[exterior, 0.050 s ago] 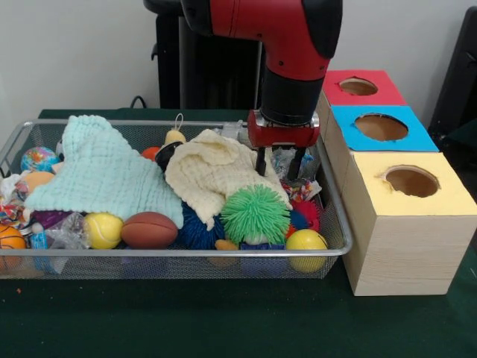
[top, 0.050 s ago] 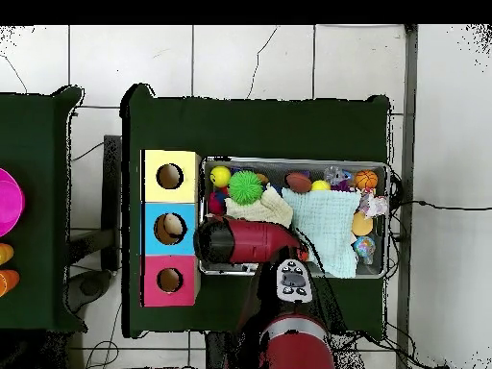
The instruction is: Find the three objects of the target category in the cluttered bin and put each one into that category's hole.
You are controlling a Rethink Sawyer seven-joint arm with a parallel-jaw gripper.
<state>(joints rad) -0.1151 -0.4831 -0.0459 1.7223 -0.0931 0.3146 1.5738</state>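
Note:
My gripper (exterior, 0.050 s ago: pixel 279 162) hangs low over the right part of the wire bin (exterior, 0.050 s ago: pixel 186 253), just right of a cream cloth (exterior, 0.050 s ago: pixel 212 170). Its two dark fingers (exterior, 0.050 s ago: pixel 261 161) stand apart, open, with nothing held between them; a crinkly clear packet (exterior, 0.050 s ago: pixel 283 158) lies behind them. In front of the gripper sit a green spiky ball (exterior, 0.050 s ago: pixel 256 214), a red spiky ball (exterior, 0.050 s ago: pixel 308 214) and a yellow ball (exterior, 0.050 s ago: pixel 306 242). Right of the bin stand three boxes with holes: red (exterior, 0.050 s ago: pixel 358 86), blue (exterior, 0.050 s ago: pixel 381 127) and yellow (exterior, 0.050 s ago: pixel 411 181). In the overhead view the arm (top, 0.050 s ago: pixel 245 240) hides the gripper.
A mint cloth (exterior, 0.050 s ago: pixel 104 175) covers the bin's left half. Along the front lie a tennis ball (exterior, 0.050 s ago: pixel 103 230), a brown football (exterior, 0.050 s ago: pixel 149 230), a blue spiky ball (exterior, 0.050 s ago: pixel 195 231) and an orange basketball (exterior, 0.050 s ago: pixel 9 239). Something pale shows inside the blue box's hole (top, 0.050 s ago: pixel 170 229).

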